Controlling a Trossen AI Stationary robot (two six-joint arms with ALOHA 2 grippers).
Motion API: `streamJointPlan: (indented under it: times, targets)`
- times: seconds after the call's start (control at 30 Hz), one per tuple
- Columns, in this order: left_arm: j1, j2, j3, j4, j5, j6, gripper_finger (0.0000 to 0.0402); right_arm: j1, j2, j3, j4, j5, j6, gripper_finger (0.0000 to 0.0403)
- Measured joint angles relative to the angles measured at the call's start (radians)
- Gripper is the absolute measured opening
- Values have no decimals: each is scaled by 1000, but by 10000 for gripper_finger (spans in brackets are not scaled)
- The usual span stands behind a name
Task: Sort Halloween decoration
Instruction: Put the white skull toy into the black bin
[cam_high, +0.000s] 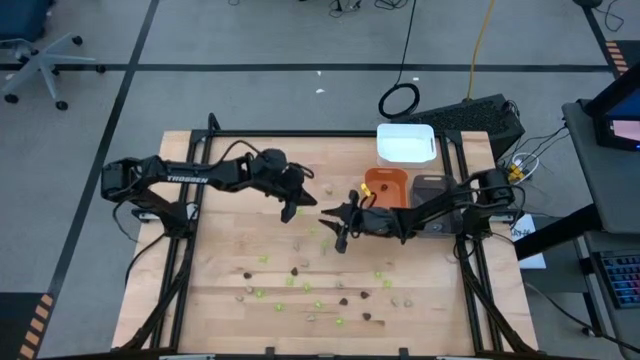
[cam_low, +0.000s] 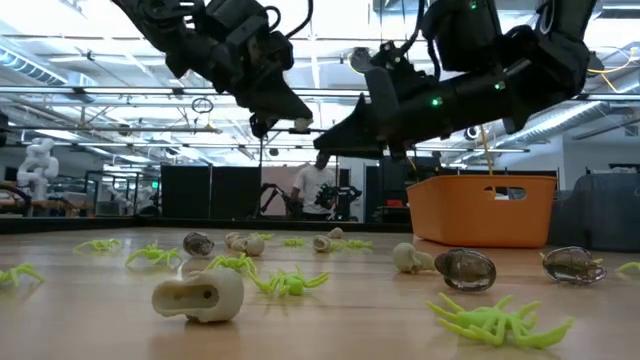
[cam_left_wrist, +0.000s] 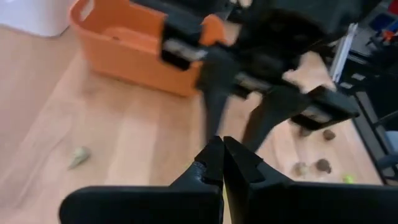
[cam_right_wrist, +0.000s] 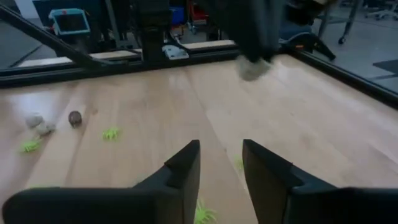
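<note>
Fingers of the right gripper (cam_right_wrist: 221, 171) stand apart with nothing between them, raised above the desk (cam_high: 220, 280) near the orange tray (cam_high: 385, 186). Facing it, the left gripper (cam_left_wrist: 222, 163) is closed, apparently empty. Lime-green, brown and pale Halloween decoration (cam_high: 310, 290) lies scattered across the desk below.

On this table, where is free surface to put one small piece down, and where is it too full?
Bare wood lies at the table's left side, under the left arm, and along the far edge left of the white tray. The near half is crowded with scattered decoration pieces; the middle, beside the orange tray, is taken by both grippers.
</note>
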Motion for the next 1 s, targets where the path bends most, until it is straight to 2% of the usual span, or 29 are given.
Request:
streamJointPlan:
  times: [0.27, 0.4, 0.5, 0.67, 1.0]
  targets:
    - [-126, 0, -1, 104, -79, -7, 0, -11, 0, 6, 77, -108, -30, 164]
    - [-181, 0, -1, 126, -160, -8, 0, -12, 0, 6, 142, -187, -46, 168]
    - [-204, 0, -1, 127, -183, -9, 0, -10, 0, 6, 171, -233, -44, 164]
    - [-233, 0, -1, 137, -233, -32, 0, -10, 0, 7, 184, -236, -43, 137]
    - [-238, 0, -1, 124, -239, -31, 0, -10, 0, 7, 189, -261, -65, 35]
